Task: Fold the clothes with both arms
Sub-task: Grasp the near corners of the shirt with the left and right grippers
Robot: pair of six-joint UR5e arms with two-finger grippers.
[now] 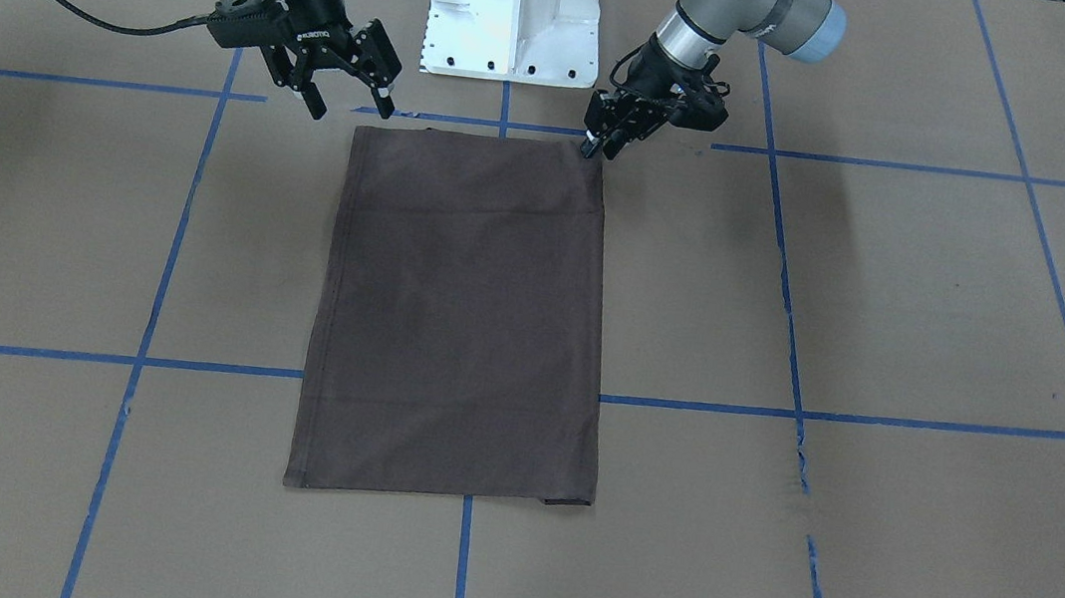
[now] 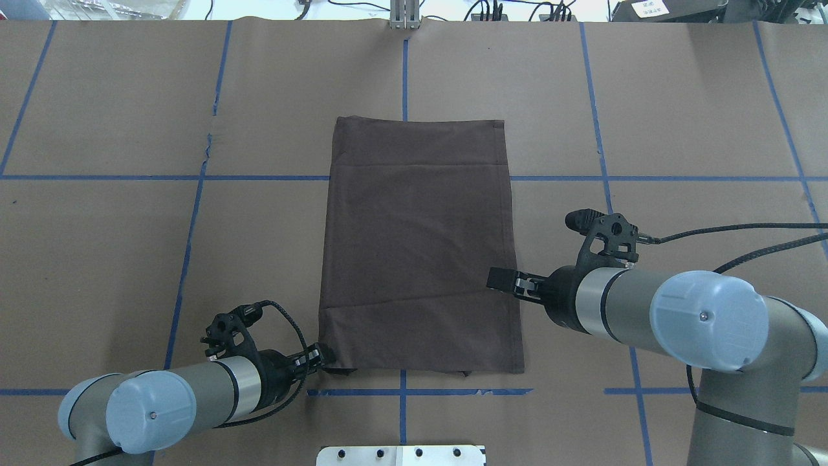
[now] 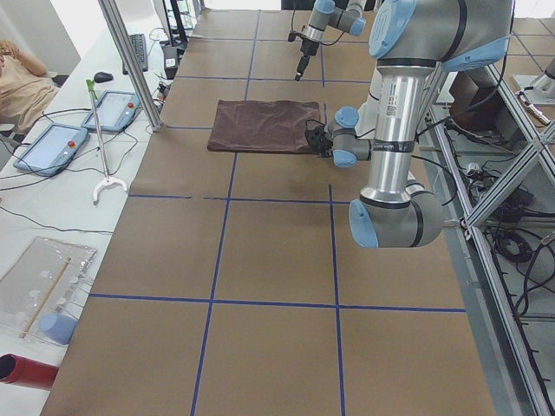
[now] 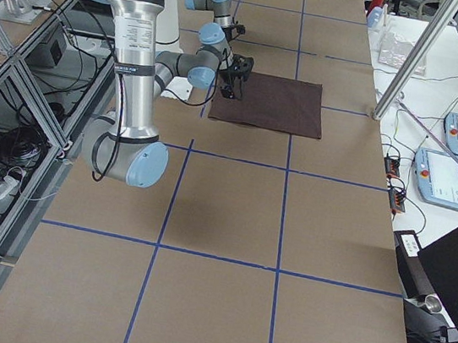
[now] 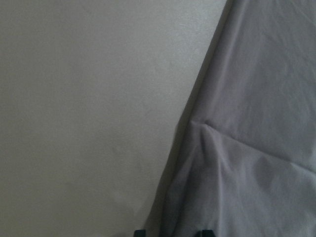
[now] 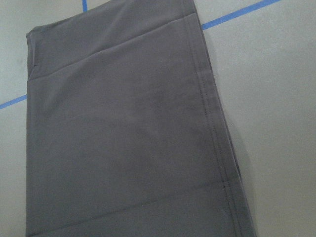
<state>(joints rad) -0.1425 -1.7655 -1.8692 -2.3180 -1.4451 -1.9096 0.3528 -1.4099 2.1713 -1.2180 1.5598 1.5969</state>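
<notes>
Judging shirt (image 1: pixel 461 311) limp and light, best taken by corners. Left end effector (image 1: pixel 596 146) part open at its 1 o'clock corner, front view; right end effector (image 1: pixel 349 106) hovering spread at 11 o'clock.

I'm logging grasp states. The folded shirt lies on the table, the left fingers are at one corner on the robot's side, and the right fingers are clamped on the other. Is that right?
Not the last part. The exterior front-facing view shows the right gripper open, its fingers spread and clear of the T-shirt. The left gripper is at its corner, as you said.
</notes>
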